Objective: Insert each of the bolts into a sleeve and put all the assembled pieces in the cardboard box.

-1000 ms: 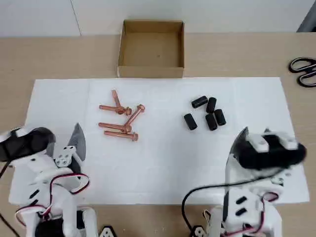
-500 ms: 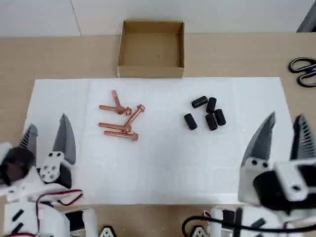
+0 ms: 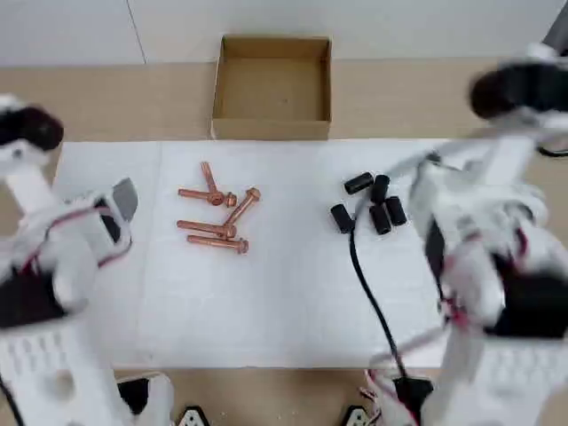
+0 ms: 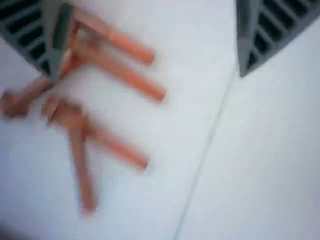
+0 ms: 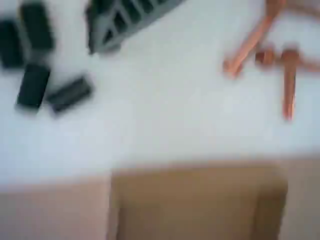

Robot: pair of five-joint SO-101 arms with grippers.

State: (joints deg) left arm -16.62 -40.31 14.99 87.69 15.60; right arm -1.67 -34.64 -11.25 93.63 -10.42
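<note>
A light wooden table [image 3: 106,98] spans the high view, and a white sheet [image 3: 293,302] covers most of its middle and lower part. The left arm [image 3: 53,257] stands up the left edge of the frame and the right arm [image 3: 497,266] up the right edge, with a black cable [image 3: 373,302] trailing from the right arm across the sheet toward the bottom. The cardboard box [image 3: 272,129] sits open at top centre on bare wood, its near wall just at the sheet's upper edge, and nothing lies inside it. Five copper bolts [image 3: 217,217] lie loose in a cluster left of centre on the sheet, some touching or crossing. Five black sleeves [image 3: 380,213] lie bunched right of centre, well apart from the bolts. The left gripper [image 4: 148,75] hangs over the sheet to the left of the bolts with its jaws spread wide and nothing between them. The right gripper [image 5: 115,25] sits above the sheet beside the sleeves; whether it is spread or closed cannot be told
</note>
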